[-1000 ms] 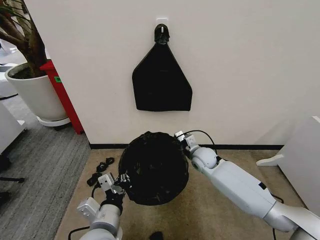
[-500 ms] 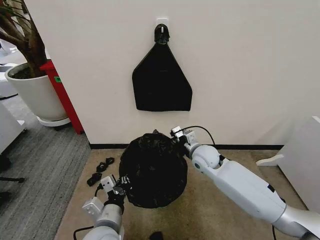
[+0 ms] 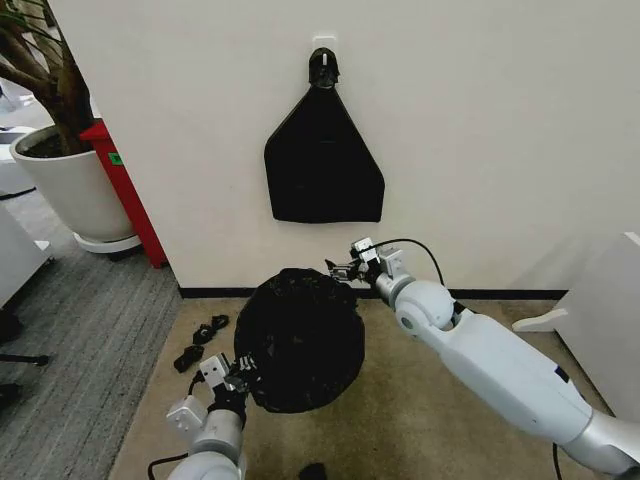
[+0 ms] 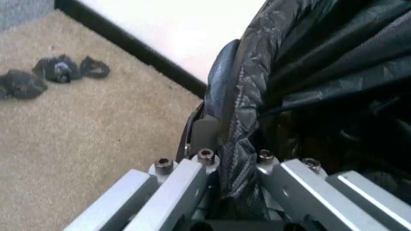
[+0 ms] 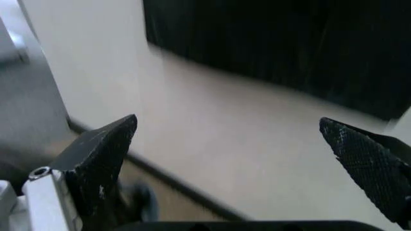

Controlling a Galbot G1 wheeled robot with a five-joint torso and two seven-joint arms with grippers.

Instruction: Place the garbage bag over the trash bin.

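Black garbage bag (image 3: 302, 338) sits open on the floor centre, lining the trash bin. Right gripper (image 3: 338, 267) has just left the far rim — jaws spread, lifting toward the wall (image 3: 480, 130). Left gripper (image 3: 243, 378) still pinches the near-left edge.

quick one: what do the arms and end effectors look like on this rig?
Both arms are glossy white shells with rounded joint housings. The right arm has a black cable looping near its wrist. The left end effector has silver aluminium finger mounts with hex bolts; the right end effector carries black, textured, pointed fingers.
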